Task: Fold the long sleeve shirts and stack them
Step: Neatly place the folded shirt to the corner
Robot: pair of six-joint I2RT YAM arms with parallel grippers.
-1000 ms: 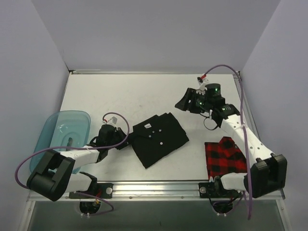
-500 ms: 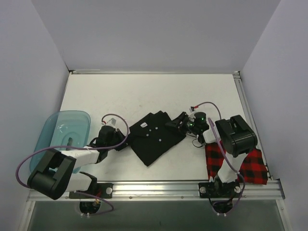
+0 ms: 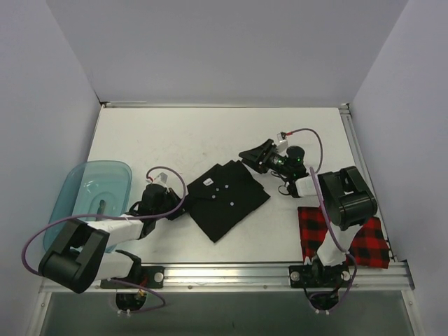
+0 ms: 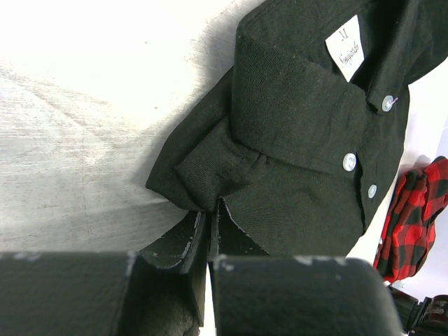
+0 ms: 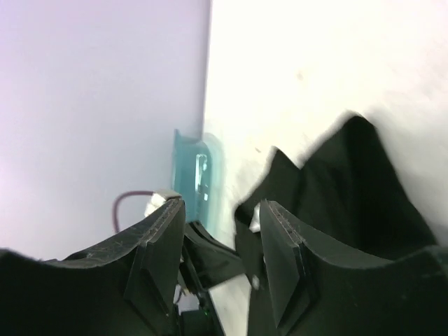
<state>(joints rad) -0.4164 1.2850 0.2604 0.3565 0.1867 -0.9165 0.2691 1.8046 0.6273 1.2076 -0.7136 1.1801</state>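
Black shirt (image 3: 225,203) folded at counter (image 3: 182,133) centre, white label up, left jaws closed on its left edge, right jaws open and empty by its far corner, checked shirt (image 3: 367,245) flat at near right, teal tub (image 3: 70,189) at left edge

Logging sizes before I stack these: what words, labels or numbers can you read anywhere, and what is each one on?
"M": on the white neck label of the black shirt.
Script word under the M, on the same label: too blurred to read.
No text visible on the checked shirt or the teal tub.
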